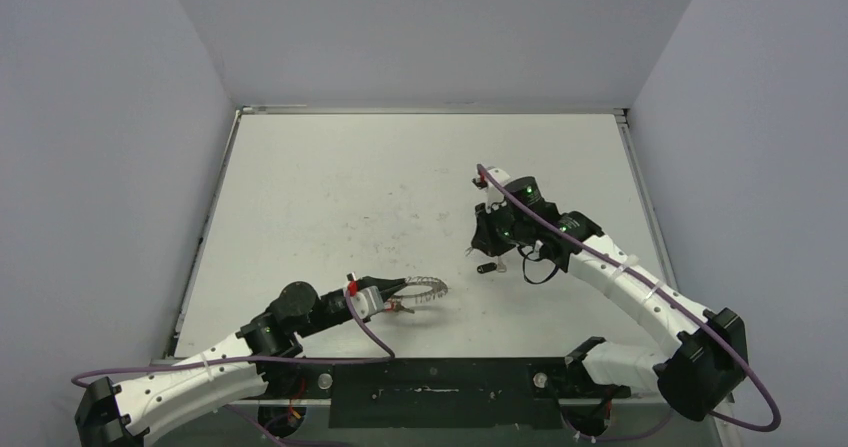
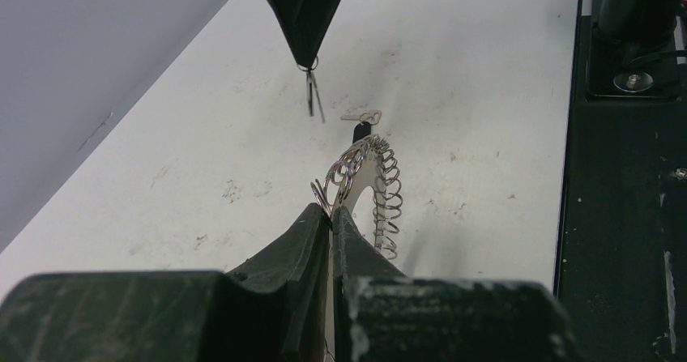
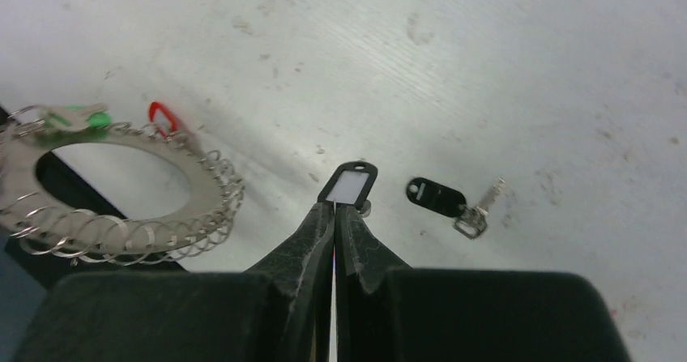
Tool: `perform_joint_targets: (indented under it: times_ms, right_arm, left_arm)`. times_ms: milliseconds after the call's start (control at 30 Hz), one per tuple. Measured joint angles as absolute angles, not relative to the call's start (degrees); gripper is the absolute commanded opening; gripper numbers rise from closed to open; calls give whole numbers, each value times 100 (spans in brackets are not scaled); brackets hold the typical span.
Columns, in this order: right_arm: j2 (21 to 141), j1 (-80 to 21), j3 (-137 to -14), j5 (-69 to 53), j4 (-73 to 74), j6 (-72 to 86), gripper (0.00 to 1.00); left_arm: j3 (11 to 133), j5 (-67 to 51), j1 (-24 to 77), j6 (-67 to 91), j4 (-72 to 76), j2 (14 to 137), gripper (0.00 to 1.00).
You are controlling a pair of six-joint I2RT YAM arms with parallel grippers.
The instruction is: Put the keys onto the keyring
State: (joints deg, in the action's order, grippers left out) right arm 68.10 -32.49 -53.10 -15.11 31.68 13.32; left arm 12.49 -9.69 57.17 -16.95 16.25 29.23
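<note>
One keyring (image 1: 425,289) is seen near the front of the table (image 1: 350,187), with one green tag (image 3: 96,120) on it. Its rim is pinched by the fingers of the left gripper (image 2: 330,212). Two keys not yet on the keyring are counted. The first key (image 3: 348,185) is pinched by the pressed-together fingers of the right gripper (image 3: 334,208). The second key (image 3: 441,195) is lying on the table just beside it.
</note>
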Motion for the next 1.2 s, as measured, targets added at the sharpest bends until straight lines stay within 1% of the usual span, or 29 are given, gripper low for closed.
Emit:
perform_joint_targets:
  times_ms: [133,567,767,967,1200]
  right_arm:
    - [6963,-3697,-5699,-1931,3175,937,0]
    - [7325,-4080,-6029,-3330,3157,93,0]
    - [7402,-4346,-6132,-3859,3131,-21,0]
    - [7546,-4554,-6217,-4270,3153,-99,0]
    - [7614,-4698,-6257,-4477,3164,-110,0]
  left_arm:
    - [1249,-1037,5717,-1638,1656,2961,0]
    - [1245,-1302,5717,-1481,1750,3138,0]
    - [1245,-1378,5717,-1420,1828,3234,0]
    - [1214,-1376,5717,-1415,1944,3271,0]
    - [1212,-1378,5717,-1415,1957,3277,0]
